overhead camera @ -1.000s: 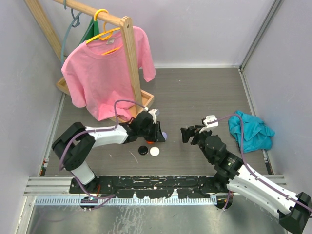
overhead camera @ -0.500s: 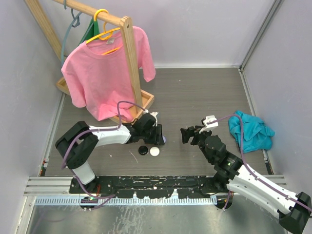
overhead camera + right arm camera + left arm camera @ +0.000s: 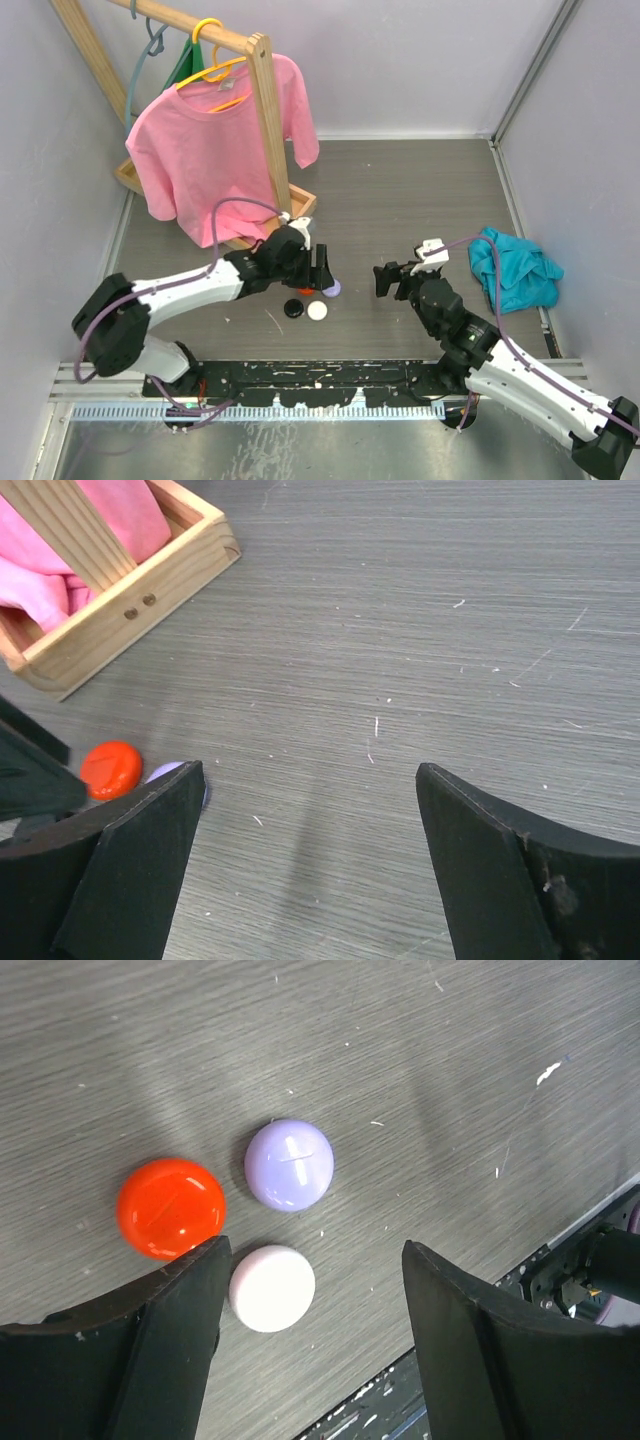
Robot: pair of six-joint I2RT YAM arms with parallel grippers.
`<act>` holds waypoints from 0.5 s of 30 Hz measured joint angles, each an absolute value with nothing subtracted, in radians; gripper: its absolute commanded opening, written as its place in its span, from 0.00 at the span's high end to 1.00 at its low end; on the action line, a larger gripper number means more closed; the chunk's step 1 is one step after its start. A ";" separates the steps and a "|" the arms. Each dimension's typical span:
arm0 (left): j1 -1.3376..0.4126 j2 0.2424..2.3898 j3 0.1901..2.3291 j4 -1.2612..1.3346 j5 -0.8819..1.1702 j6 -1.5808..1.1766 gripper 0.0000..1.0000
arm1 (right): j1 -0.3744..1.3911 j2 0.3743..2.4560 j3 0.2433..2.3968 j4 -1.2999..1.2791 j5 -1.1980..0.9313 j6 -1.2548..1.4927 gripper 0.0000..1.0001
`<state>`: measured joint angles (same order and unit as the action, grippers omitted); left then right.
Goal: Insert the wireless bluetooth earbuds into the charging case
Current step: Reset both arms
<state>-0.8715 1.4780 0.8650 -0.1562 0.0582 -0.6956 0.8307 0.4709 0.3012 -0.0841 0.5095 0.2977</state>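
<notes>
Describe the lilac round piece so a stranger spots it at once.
Start at the wooden rack holding the pink T-shirt; just in front of its base, under the left gripper, sits a cluster of small domes. The lilac piece lies furthest right, beside the orange-red one and beyond the white one; it alone is pale purple.

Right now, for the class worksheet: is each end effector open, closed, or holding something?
Left end effector: open, holding nothing.
Right end effector: open, holding nothing.
</notes>
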 measured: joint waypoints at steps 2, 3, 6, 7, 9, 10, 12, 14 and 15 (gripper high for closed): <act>-0.863 1.420 0.853 -0.175 0.035 -0.685 0.24 | 0.831 0.469 0.303 -0.102 0.522 0.297 0.05; -0.856 1.382 0.839 -0.184 0.022 -0.678 0.23 | 0.831 0.469 0.305 -0.110 0.527 0.297 0.04; -0.815 1.274 0.791 -0.221 -0.009 -0.661 0.19 | 0.831 0.464 0.305 -0.133 0.550 0.295 0.00; -0.793 1.234 0.769 -0.235 -0.023 -0.657 0.17 | 0.831 0.459 0.305 -0.142 0.561 0.295 0.00; -0.745 1.156 0.729 -0.265 -0.052 -0.644 0.14 | 0.831 0.451 0.305 -0.157 0.582 0.295 0.00; -0.722 1.091 0.694 -0.294 -0.076 -0.635 0.10 | 0.831 0.448 0.305 -0.160 0.591 0.294 0.00; -0.668 1.031 0.664 -0.323 -0.101 -0.625 0.05 | 0.831 0.444 0.305 -0.166 0.617 0.295 0.00; -0.618 0.952 0.627 -0.363 -0.128 -0.610 0.03 | 0.831 0.443 0.305 -0.170 0.643 0.296 0.00; -0.593 0.905 0.607 -0.384 -0.143 -0.606 0.01 | 0.831 0.443 0.305 -0.174 0.657 0.298 0.00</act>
